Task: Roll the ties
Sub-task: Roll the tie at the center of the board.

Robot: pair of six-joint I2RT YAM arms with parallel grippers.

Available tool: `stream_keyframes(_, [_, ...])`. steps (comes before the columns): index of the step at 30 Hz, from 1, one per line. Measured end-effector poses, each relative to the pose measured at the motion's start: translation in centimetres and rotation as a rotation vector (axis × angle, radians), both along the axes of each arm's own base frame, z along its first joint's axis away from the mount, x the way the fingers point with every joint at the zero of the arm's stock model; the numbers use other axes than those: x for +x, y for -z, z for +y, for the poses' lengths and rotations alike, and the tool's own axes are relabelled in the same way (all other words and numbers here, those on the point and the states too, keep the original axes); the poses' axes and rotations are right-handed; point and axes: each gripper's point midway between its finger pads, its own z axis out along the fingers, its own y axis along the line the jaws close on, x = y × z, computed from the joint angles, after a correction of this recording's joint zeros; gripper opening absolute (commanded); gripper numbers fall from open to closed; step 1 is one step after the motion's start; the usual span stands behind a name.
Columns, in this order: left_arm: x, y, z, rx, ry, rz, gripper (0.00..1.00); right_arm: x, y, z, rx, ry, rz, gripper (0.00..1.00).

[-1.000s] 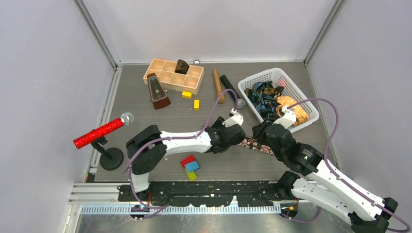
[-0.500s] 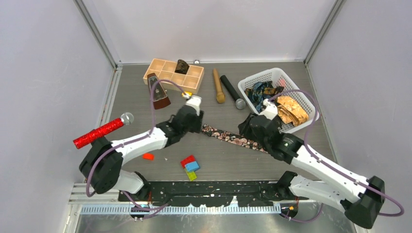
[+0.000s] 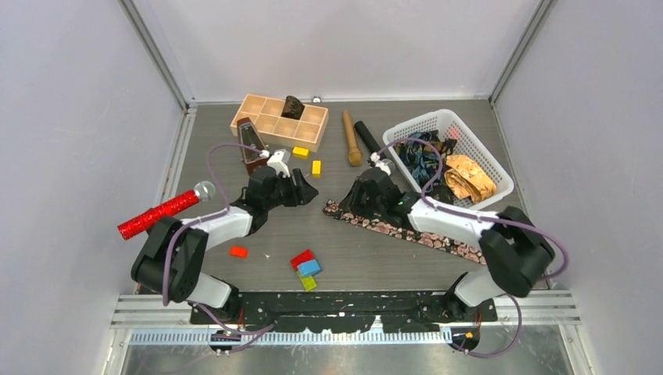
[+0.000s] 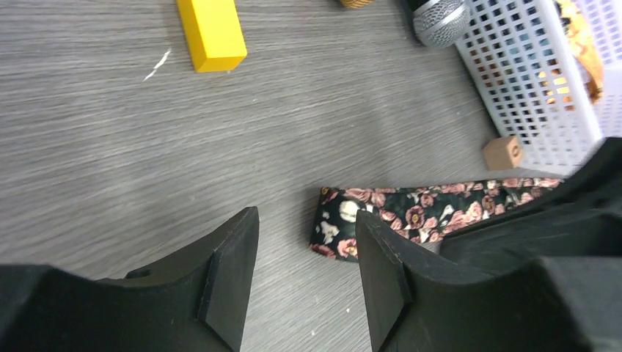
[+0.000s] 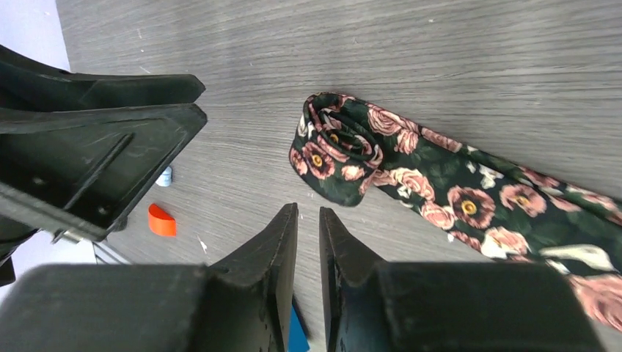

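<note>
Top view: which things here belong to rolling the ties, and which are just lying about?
For the job: floral tie; blue-teal tie and golden-orange tie in white basket.
Lying about: red microphone, metronome, wooden tray, yellow blocks, black microphone, toy bricks.

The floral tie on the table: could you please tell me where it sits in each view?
Top external: floral tie centre-right, lying diagonally.
Left wrist: its end at centre, running rightward.
Right wrist: centre to right edge, end rolled.
Shared landmark: left hand, facing the tie's end.
</note>
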Motion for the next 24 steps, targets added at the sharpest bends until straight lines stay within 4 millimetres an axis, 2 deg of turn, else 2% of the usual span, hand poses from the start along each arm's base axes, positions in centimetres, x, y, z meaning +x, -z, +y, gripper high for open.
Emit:
stream_keyframes(4, [0.6, 0.6, -1.1, -0.081, 0.037, 0.020, 0.53, 0.7, 2.6, 1.2, 0.029, -0.012, 0.059, 0.15])
stream_keyframes(7, [0.5, 1.3, -1.9, -0.118, 0.063, 0.040, 0.52, 1.2, 3.6, 1.7, 0.056, -0.011, 0.087, 0.14])
stream_keyframes(14, [0.4, 2.4, -3.0, -0.165, 0.113, 0.059, 0.54, 2.4, 3.8, 1.9, 0.107, 0.013, 0.094, 0.14])
stream_keyframes(24, [0.1, 3.3, -3.5, -0.179, 0.150, 0.078, 0.54, 2.3, 4.5, 1.1, 0.077, 0.034, 0.120, 0.14])
